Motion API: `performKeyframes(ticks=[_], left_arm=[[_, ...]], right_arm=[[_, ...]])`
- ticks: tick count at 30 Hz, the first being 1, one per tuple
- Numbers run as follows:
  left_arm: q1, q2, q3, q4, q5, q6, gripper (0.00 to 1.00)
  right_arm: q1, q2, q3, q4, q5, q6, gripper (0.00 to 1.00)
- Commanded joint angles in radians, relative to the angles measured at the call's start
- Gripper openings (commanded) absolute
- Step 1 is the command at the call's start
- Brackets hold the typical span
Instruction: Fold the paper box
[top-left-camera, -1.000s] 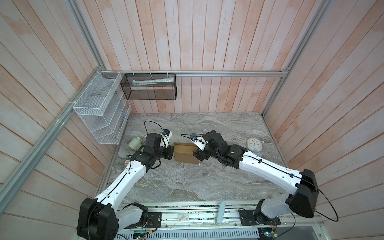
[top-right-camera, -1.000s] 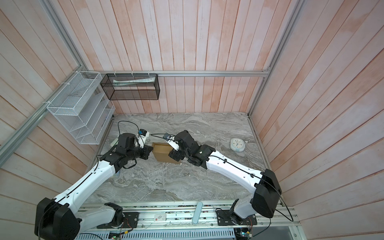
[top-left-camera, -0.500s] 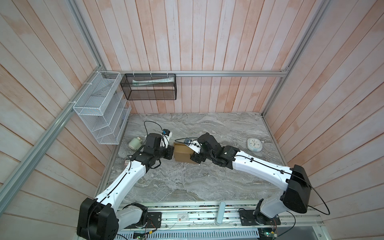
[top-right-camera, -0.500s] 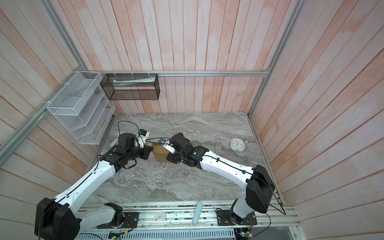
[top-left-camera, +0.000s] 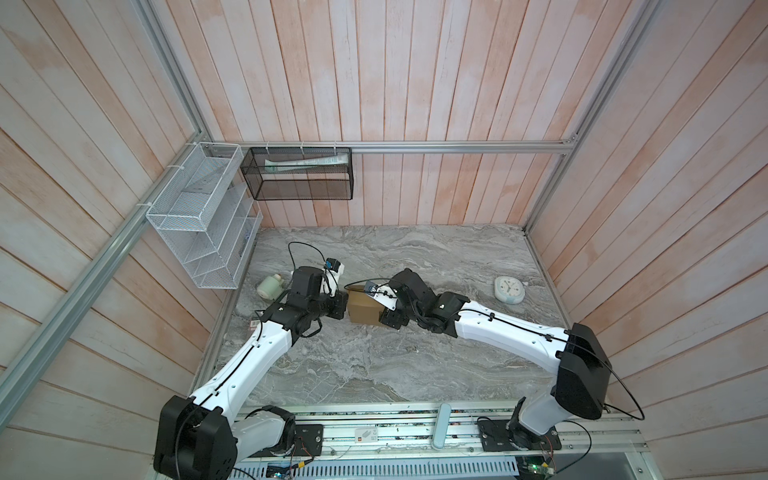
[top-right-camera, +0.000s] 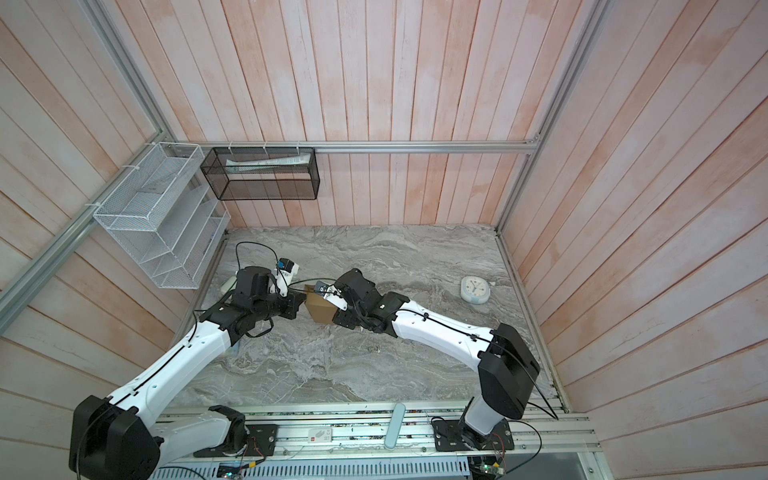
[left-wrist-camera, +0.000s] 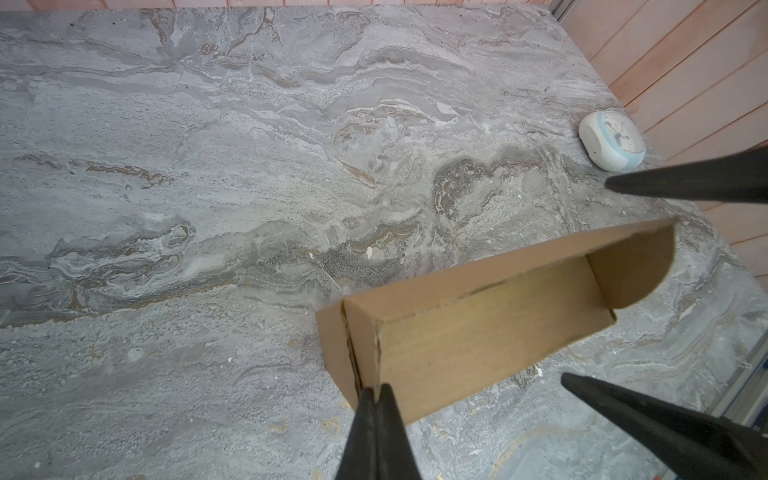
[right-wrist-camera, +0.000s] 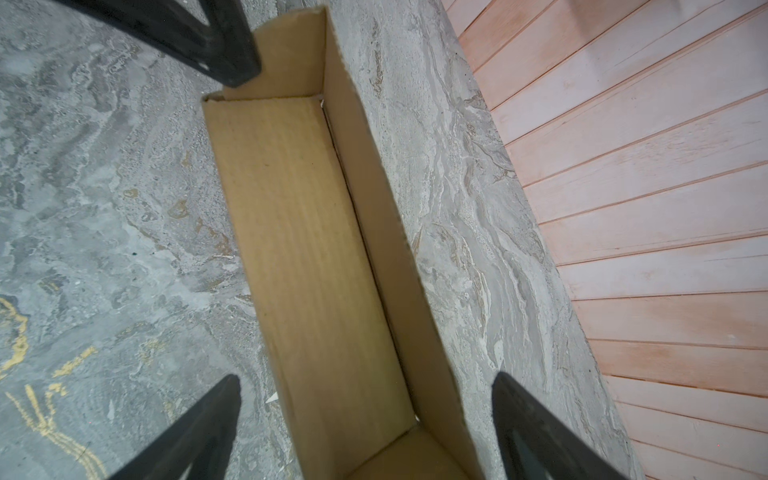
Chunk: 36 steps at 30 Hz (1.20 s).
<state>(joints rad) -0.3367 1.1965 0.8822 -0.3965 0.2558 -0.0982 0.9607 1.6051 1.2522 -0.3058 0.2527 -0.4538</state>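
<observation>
The paper box (top-left-camera: 363, 311) is sitting left of the middle of the marble table (top-left-camera: 415, 257), directly between the 2 arms, and it is looking partly formed: the wrist views are showing a broad panel meeting 1 long wall at a crease, with short end panels turned up at both ends, 1 of them a rounded flap (left-wrist-camera: 631, 266). The left gripper (left-wrist-camera: 376, 399) is closed, its 2 fingertips meeting right at the near corner of the box where the end panel is lapping the long wall. That placement is probably serving as an anchor, stopping the light cardboard from sliding or springing flat while the other arm works. Whether a thin edge of cardboard is actually caught between those tips, I cannot tell. The right gripper (right-wrist-camera: 368, 380) is spread wide, its fingers straddling the opposite end of the box with the cardboard running between them and neither finger clearly touching it. That stance is suggesting it is lining up to squeeze or press the end walls inward. The small clock (top-left-camera: 509, 289) and the pale bottle (top-left-camera: 270, 286) are lying well apart from the box, so neither is getting in the way of the fold.
</observation>
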Motion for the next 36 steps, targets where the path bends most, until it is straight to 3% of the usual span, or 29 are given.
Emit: performKeyframes(ticks=[1, 36], left_arm=[[-0.007, 0.004, -0.02, -0.033, 0.002, 0.005, 0.0], [-0.007, -0.002, -0.019, -0.036, -0.013, 0.0, 0.03]], right_arm=[[0.006, 0.006, 0.016, 0.017, -0.005, -0.013, 0.94], [0.006, 0.041, 0.006, 0.016, -0.052, 0.003, 0.74]])
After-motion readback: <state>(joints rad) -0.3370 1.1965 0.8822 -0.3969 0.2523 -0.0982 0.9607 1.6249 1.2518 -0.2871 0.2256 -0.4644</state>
